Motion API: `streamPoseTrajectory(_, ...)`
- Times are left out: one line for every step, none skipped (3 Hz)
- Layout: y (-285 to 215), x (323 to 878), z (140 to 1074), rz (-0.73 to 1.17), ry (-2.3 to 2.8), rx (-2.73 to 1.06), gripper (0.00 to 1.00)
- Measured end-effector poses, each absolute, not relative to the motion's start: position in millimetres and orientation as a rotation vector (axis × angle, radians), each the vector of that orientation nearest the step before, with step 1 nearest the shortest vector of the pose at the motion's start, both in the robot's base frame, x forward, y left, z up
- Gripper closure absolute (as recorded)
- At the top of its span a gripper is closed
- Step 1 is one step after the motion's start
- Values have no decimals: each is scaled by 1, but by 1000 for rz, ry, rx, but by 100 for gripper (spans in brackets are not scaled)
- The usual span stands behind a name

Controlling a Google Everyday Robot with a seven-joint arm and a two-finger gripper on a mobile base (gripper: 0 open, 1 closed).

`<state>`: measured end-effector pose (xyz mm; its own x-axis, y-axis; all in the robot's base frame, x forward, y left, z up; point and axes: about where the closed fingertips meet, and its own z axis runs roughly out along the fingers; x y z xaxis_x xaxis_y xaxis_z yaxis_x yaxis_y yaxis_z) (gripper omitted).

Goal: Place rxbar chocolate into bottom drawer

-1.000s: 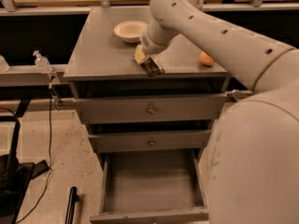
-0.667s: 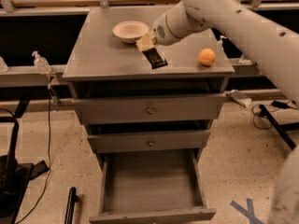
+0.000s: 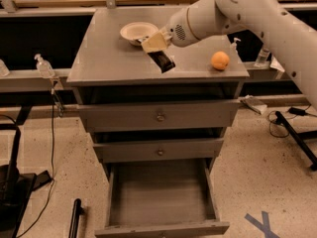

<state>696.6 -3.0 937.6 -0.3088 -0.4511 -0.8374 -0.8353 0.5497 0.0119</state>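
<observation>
My gripper hangs over the middle of the cabinet top, just in front of the white bowl. It is shut on the rxbar chocolate, a flat dark bar that sticks out below the fingers, tilted, just above the cabinet top. The bottom drawer is pulled open at the foot of the cabinet, and I see nothing on its grey floor. It lies well below and in front of the gripper.
A white bowl and an orange fruit sit on the cabinet top. The two upper drawers with round knobs are shut. Clear bottles stand on the side ledges. Cables and a dark stand lie on the floor at left.
The arm has swung up and to the right, out of the foreground. The gripper with the bar stays over the cabinet top.
</observation>
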Motion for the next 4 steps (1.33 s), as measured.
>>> streamPoseTrajectory(1,697,930,567,1941,-1065,100)
streamPoseTrajectory(18,683,869,685,1846,-1136,100)
streamPoseTrajectory(42,650,819,793,1727,-1254,100)
streamPoseTrajectory(51,614,780,784,1621,-1442,100)
